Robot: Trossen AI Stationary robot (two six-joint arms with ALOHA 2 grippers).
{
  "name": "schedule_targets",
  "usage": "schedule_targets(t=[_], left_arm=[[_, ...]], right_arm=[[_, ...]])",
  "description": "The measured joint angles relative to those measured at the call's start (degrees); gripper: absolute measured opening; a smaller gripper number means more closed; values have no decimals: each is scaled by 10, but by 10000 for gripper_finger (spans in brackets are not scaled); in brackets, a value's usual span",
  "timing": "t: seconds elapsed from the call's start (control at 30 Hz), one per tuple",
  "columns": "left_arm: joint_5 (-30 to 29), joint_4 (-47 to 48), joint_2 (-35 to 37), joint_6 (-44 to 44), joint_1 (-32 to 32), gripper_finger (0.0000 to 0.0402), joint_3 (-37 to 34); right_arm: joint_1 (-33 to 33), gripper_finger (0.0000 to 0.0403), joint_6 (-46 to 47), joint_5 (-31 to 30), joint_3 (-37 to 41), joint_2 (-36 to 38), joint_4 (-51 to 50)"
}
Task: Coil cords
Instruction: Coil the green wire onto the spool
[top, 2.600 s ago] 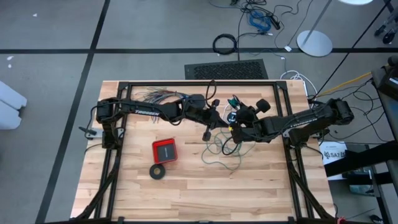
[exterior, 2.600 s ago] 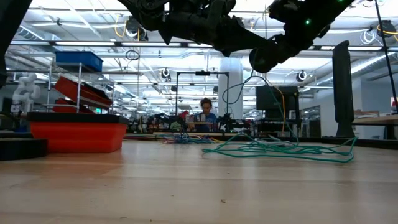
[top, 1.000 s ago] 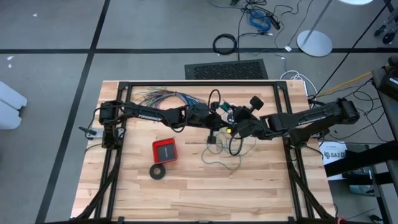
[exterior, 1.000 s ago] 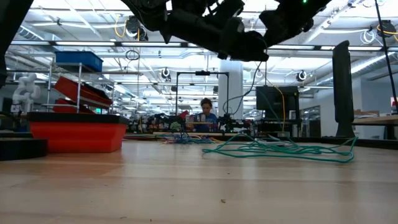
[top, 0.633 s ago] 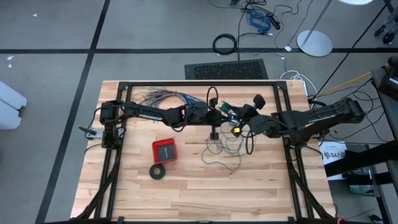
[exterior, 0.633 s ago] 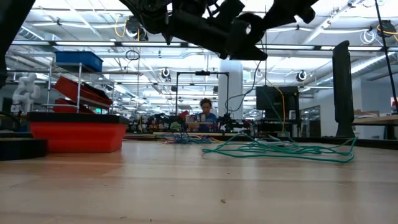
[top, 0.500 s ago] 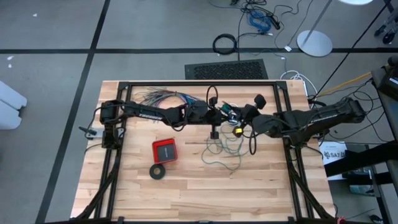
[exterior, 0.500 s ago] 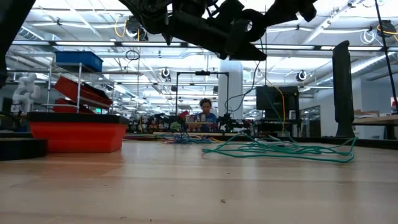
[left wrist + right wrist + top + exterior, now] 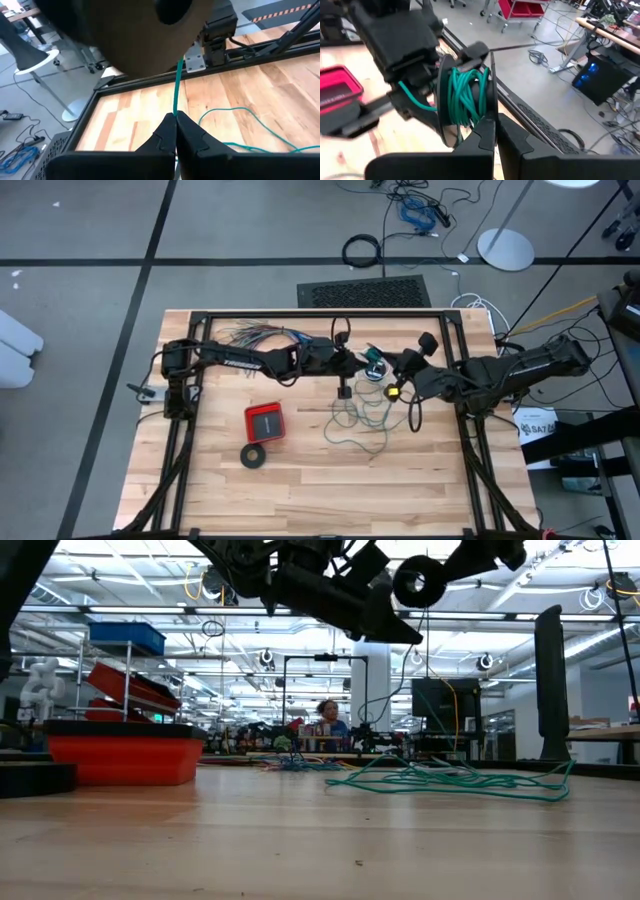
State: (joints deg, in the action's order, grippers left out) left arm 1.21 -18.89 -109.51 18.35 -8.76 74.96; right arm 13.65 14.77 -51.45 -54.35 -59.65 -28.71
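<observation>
The teal wire is partly wound into a small coil (image 9: 466, 95), which hangs in the air over the table's middle (image 9: 372, 359). The rest lies as a loose tangle (image 9: 362, 420) on the wood, also seen in the low view (image 9: 450, 780). My left gripper (image 9: 175, 118) comes in from the left, shut on a strand that leads to the coil. My right gripper (image 9: 492, 124) comes in from the right, shut at the coil's near side. In the high view the two grippers (image 9: 350, 366) (image 9: 388, 372) meet tip to tip. My left gripper pinches one strand of the teal wire (image 9: 175, 107) between its two fingertips, coming almost level from the table's left. The strand runs straight and taut from the tips toward the coil. My right gripper is shut at the coil's near edge (image 9: 472, 121), coming from the table's right and slanting a little down. Its own fingers hide the pinch. The coil stands upright just beyond the tips, clear of the table.
A red box (image 9: 265, 422) and a black tape-like ring (image 9: 254, 455) lie near the table's left middle. A fan of many-coloured wires (image 9: 250, 333) lies at the far edge. Bare wood stretches along the near side.
My right gripper has drawn back toward the table's right edge and risen, rolling a little and carrying the coil with it. My left gripper has shifted slightly toward the far edge, still shut on its strand. The tangle on the table has stayed where it was.
</observation>
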Motion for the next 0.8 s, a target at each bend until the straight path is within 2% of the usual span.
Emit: schedule_targets(t=[0.17, 0.43, 0.57, 0.8], left_arm=[[0, 1, 0, 0, -15, 2, 0], [4, 15, -1, 1, -47, 28, -1], [24, 23, -1, 1, -58, 29, -1], [94, 69, -1, 9, -74, 35, -1]], right_arm=[[4, 0, 10, -13, 0, -1, -41], [4, 0, 32, -13, 0, -2, -91], [3, 0, 61, -13, 0, -3, -127], [3, 0, 65, -15, 0, -3, -144]])
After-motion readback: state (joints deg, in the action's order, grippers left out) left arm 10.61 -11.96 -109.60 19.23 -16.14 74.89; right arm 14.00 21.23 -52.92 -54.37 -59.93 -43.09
